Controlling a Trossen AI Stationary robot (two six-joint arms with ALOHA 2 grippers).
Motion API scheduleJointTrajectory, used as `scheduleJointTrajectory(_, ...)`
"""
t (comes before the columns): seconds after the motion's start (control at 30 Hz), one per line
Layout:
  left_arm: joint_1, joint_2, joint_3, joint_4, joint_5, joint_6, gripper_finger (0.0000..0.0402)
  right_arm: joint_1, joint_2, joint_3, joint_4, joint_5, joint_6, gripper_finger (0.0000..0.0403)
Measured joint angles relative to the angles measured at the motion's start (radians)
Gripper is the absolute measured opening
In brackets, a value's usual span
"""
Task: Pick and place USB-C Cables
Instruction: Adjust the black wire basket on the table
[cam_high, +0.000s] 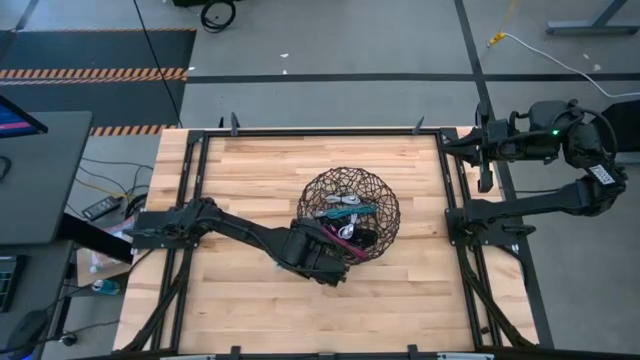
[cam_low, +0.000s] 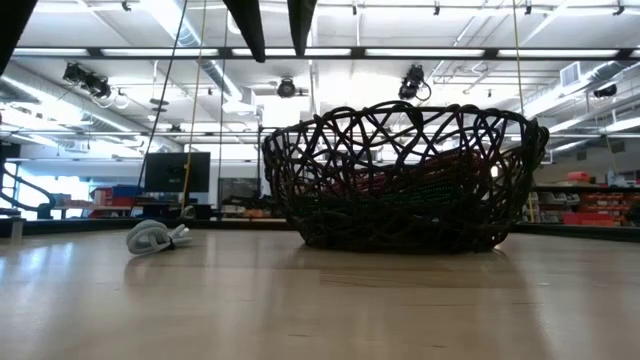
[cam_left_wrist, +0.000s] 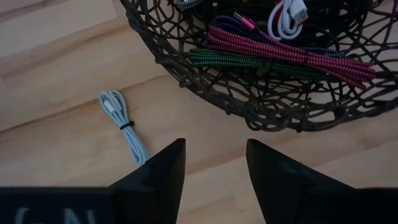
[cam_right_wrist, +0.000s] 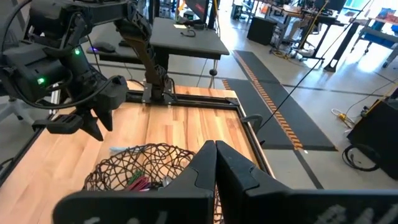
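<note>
Pale butcher-block wood makes up the worktop (cam_high: 250, 310), framed by dark rails. Near its middle sits the large dark round wire-mesh basket (cam_high: 348, 213), with a heap of coiled USB-C cables inside: a maroon braided bundle (cam_left_wrist: 292, 51) lying against a green braided bundle (cam_left_wrist: 236, 60), a white cable (cam_left_wrist: 289, 15) behind them, and a teal one (cam_high: 350, 211) across the top of the pile. The left arm reaches across the boards to the basket's near edge, and its end effector (cam_left_wrist: 214, 162) hangs above the wood just outside the rim, fingers apart with nothing between them. A small grey-white tied cable bundle (cam_left_wrist: 122, 124) lies on the boards just beside that end effector, outside the basket. The right arm is folded back at the far right corner, its end effector (cam_right_wrist: 215, 163) pressed together and empty.
</note>
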Motion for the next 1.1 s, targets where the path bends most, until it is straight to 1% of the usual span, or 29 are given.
scheduleJointTrajectory(0.17, 0.003, 0.0, 0.0, 0.0, 0.0, -0.004, 0.0176, 0.0, 0.0, 0.0, 0.0, 0.0, 0.0, 0.0011)
scheduleJointTrajectory(0.27, 0.002, 0.001, 0.0, 0.0, 0.0, -0.055, 0.0176, 0.0, 0.0, 0.0, 0.0, 0.0, 0.0, 0.0011)
scheduleJointTrajectory(0.4, -0.016, 0.001, -0.018, 0.0, 0.003, -0.078, 0.0176, 0.0, 0.0, 0.0, 0.0, 0.0, -0.007, 0.0011)
scheduleJointTrajectory(0.43, -0.022, 0.002, -0.027, 0.001, 0.015, -0.086, 0.0176, 0.0, 0.0, 0.0, 0.0, 0.0, -0.007, 0.0011)
scheduleJointTrajectory(0.6, -0.062, 0.002, -0.112, 0.0, 0.147, -0.184, 0.0176, 0.0, 0.0, 0.0, 0.0, 0.0, -0.007, 0.0011)
scheduleJointTrajectory(0.7, -0.086, 0.002, -0.166, -0.001, 0.183, -0.269, 0.0176, 0.0, 0.0, 0.0, 0.0, 0.0, -0.007, 0.0011)
scheduleJointTrajectory(0.8, -0.092, 0.002, -0.209, -0.001, 0.194, -0.31, 0.0176, 0.0, 0.0, 0.0, 0.0, 0.0, -0.007, 0.0011)
scheduleJointTrajectory(0.93, -0.069, -0.001, -0.256, -0.001, 0.193, -0.282, 0.0176, 0.0, 0.001, 0.0, 0.001, 0.0, -0.007, 0.0011)
scheduleJointTrajectory(1.1, -0.002, -0.002, -0.302, 0.03, 0.199, -0.134, 0.0176, 0.0, 0.001, 0.0, 0.001, 0.0, -0.007, 0.0011)
